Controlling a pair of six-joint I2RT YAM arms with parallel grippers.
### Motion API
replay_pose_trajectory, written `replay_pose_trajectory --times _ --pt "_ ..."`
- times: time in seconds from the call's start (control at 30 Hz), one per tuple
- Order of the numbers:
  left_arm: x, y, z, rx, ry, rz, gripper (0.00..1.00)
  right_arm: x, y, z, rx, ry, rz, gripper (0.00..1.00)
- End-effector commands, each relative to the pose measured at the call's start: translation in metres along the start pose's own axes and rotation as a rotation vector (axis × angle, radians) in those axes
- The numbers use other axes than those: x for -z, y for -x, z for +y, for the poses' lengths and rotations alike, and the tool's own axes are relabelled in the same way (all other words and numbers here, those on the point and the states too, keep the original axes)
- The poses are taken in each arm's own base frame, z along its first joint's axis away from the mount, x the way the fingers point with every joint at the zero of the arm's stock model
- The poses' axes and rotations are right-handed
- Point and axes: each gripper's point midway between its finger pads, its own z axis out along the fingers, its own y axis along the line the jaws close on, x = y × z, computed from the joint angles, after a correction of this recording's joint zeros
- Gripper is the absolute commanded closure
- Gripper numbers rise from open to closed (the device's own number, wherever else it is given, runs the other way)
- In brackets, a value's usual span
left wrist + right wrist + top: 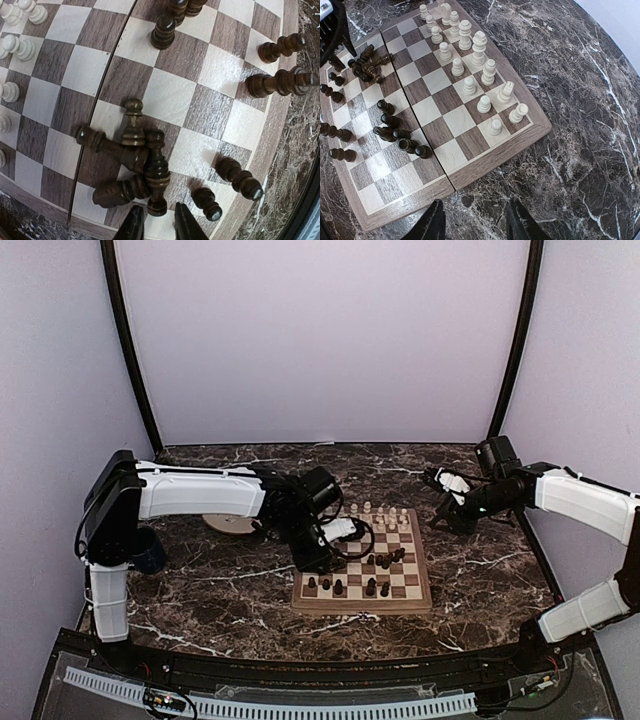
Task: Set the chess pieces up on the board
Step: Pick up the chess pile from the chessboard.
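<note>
Top external camera: fixed above and behind me, facing forward and down from far off. It takes in the whole worktop, with the board small at centre.

Left wrist camera: very close, looking steeply down on the board's dark-piece side, my left end effector at the bottom edge.

Right wrist camera: farther back, oblique from a corner — nearly the whole board in frame.

All three share the heap of toppled dark pieces.
</note>
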Motion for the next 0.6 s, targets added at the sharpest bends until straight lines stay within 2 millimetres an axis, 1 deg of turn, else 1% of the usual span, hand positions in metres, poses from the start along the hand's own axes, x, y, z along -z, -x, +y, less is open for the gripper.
replay_pose_trajectory --times 0.0,0.27,0.43,0.57 --pt "-0.001 0.001 0.001 -0.021 0.008 0.009 0.76 -0.002 0.001 0.001 0.003 0.007 -0.010 0.57" --pt "-0.013 -0.006 0.010 -0.025 0.046 0.043 0.76 -0.004 0.000 0.001 0.001 0.011 -0.005 0.57" --pt "-0.021 -0.007 0.008 -0.042 0.031 0.049 0.77 -0.005 0.000 0.001 0.000 0.013 -0.003 0.57" --pt "-0.024 -0.006 0.006 -0.058 0.013 0.040 0.82 -0.006 0.000 0.001 -0.004 0.018 -0.001 0.57"
